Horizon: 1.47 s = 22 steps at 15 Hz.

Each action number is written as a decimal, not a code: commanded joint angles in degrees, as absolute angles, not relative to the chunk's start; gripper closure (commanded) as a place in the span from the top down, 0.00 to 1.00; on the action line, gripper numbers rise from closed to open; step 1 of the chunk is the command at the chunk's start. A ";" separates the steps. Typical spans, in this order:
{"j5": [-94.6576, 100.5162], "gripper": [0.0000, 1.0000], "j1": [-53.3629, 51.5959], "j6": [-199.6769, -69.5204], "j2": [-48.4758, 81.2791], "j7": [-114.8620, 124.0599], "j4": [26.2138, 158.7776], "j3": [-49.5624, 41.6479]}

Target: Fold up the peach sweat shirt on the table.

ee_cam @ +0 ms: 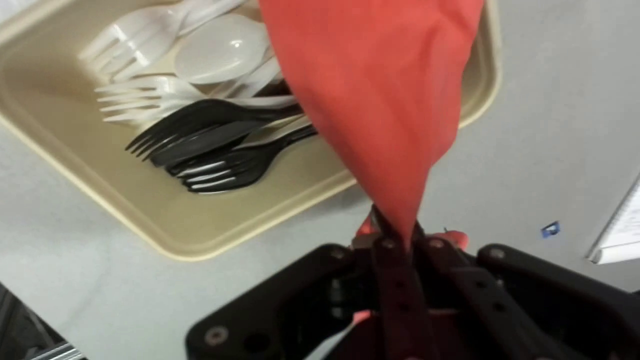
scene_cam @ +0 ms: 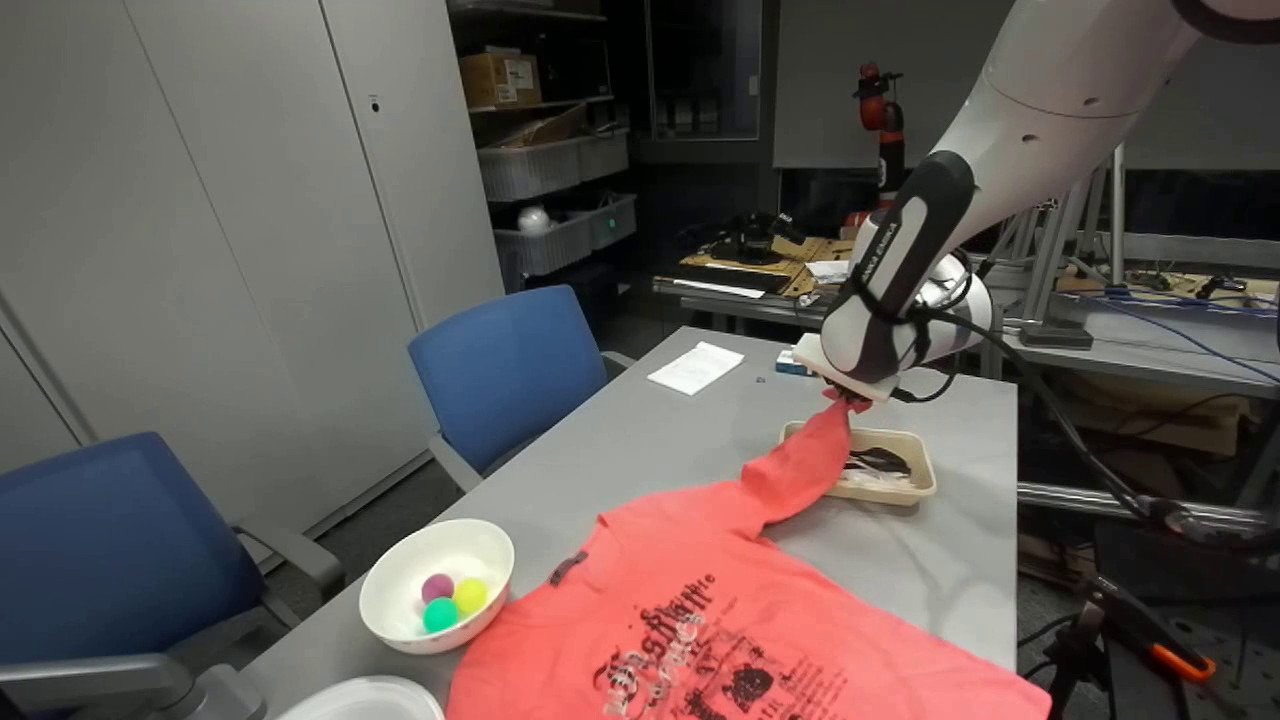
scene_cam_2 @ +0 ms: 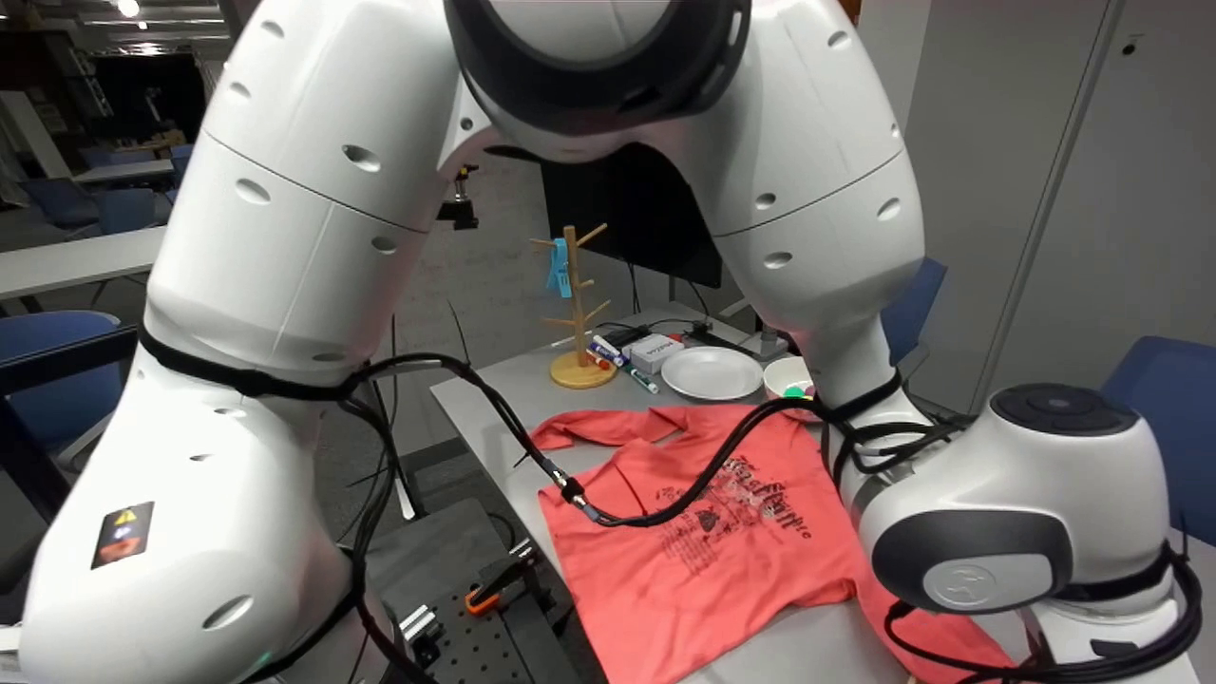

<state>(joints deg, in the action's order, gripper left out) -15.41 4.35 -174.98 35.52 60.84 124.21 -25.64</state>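
Sweat shirt [scene_cam: 700, 565] lies spread, print up, on the table [scene_cam: 640, 440], near and right of the bowl [scene_cam: 395, 575] in an exterior view, its far sleeve [scene_cam: 805, 460] stretched across the tray [ee_cam: 120, 185] and clenched in the gripper [ee_cam: 402, 232]; folding looks barely begun, both sleeves and the body apparently left to do. I count one sweat shirt, one tray of overlapping cutlery [ee_cam: 210, 122] beyond tallying, one bowl with three balls [scene_cam: 440, 615], and one plate [scene_cam_2: 712, 372].

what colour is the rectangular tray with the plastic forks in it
Pale beige; the rectangular tray shows best in the wrist view.
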 commanded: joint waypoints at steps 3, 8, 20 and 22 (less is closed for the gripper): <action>-15.20 0.01 0.12 -177.54 25.47 55.66 133.44 -22.82; -16.18 0.01 1.27 -178.08 21.79 50.32 135.15 -14.13; -17.80 0.01 10.00 -178.88 19.42 38.78 137.68 10.18; -18.08 0.01 12.19 -178.73 19.65 38.05 137.78 14.55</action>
<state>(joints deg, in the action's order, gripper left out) -16.07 8.05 -177.47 21.19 41.43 135.82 8.08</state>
